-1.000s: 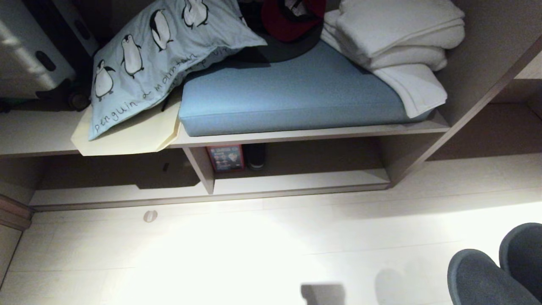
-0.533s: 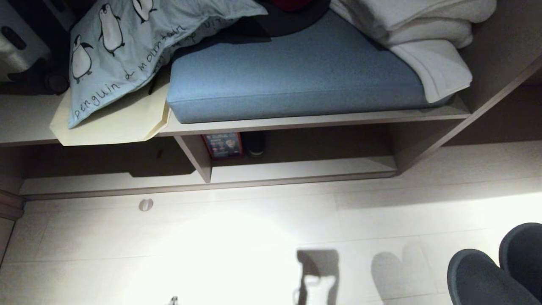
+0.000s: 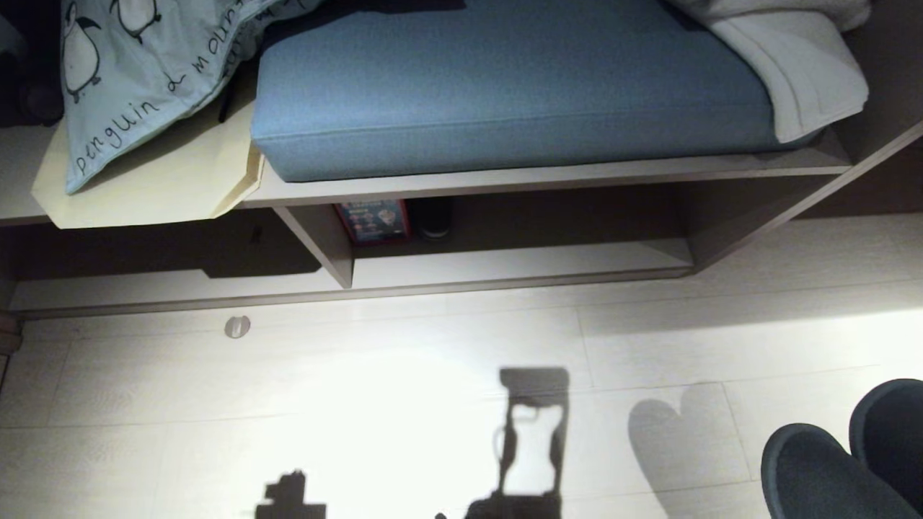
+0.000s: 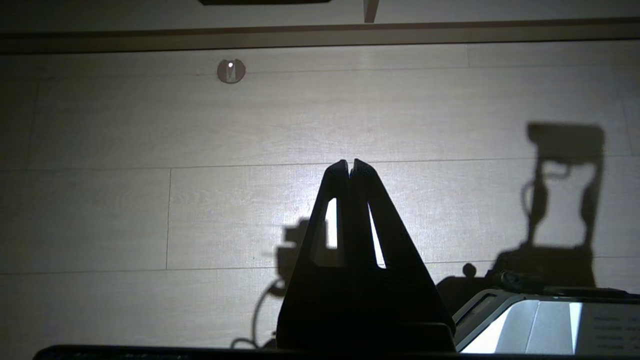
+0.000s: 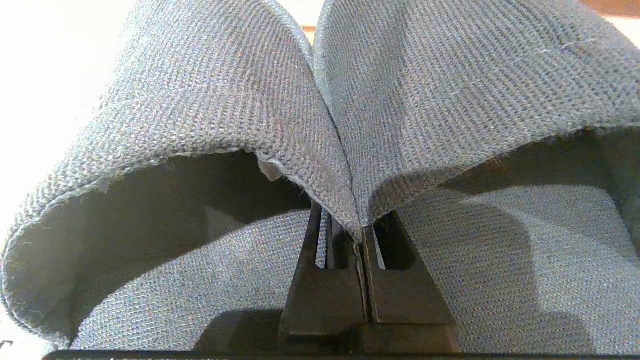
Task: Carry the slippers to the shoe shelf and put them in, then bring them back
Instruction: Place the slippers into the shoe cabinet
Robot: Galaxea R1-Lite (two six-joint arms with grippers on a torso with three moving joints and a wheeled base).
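In the head view, two slippers (image 3: pixel 844 468) show at the lower right corner, toes side by side and touching, held above the pale floor (image 3: pixel 404 404); neither gripper itself appears here. The shoe shelf (image 3: pixel 505 265) runs low along the far side of the floor, well apart from the slippers. One slanted divider (image 3: pixel 321 241) splits it into two compartments. The right compartment holds one red-framed card (image 3: pixel 373 220) and one dark item (image 3: pixel 433 218) just beside it, both at the back near the divider; the rest of its board is bare. What the left compartment holds cannot be told in the shadow. Above, the surface carries one blue cushion (image 3: pixel 505 86), one penguin pillow (image 3: pixel 137 72) and a white towel (image 3: pixel 800 65).

In the left wrist view, the left gripper (image 4: pixel 349 167) hangs over the floor with its fingers pressed together, holding nothing. One small round disc (image 4: pixel 231 70) lies on the floor near the shelf's front edge.

In the right wrist view, the right gripper (image 5: pixel 359 240) is clamped on the two slippers where their inner edges meet, one slipper to each side of the fingers, openings toward the camera.
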